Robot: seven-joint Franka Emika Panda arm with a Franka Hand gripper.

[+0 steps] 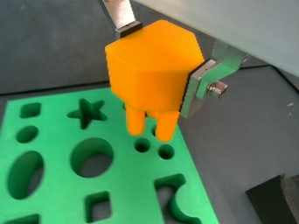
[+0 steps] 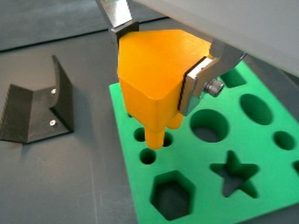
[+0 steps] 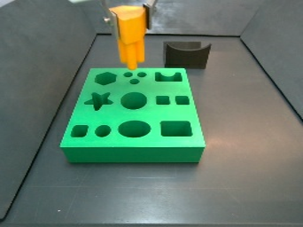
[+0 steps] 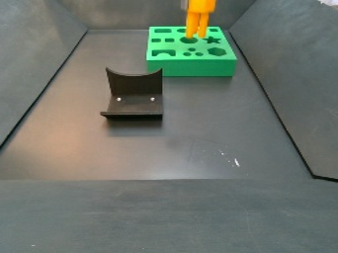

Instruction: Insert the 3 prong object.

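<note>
My gripper is shut on the 3 prong object, a bright orange-yellow piece with a thick faceted head and rod-like prongs pointing down. The silver fingers clamp the head from two sides. It hangs upright over the far part of the green block, which has several shaped holes. The prong tips are just above a cluster of small round holes. In both side views the piece stands over the block. I cannot tell if the tips touch the holes.
The dark fixture with a curved notch stands on the floor away from the green block; it also shows in a wrist view and a side view. Grey walls enclose the dark floor.
</note>
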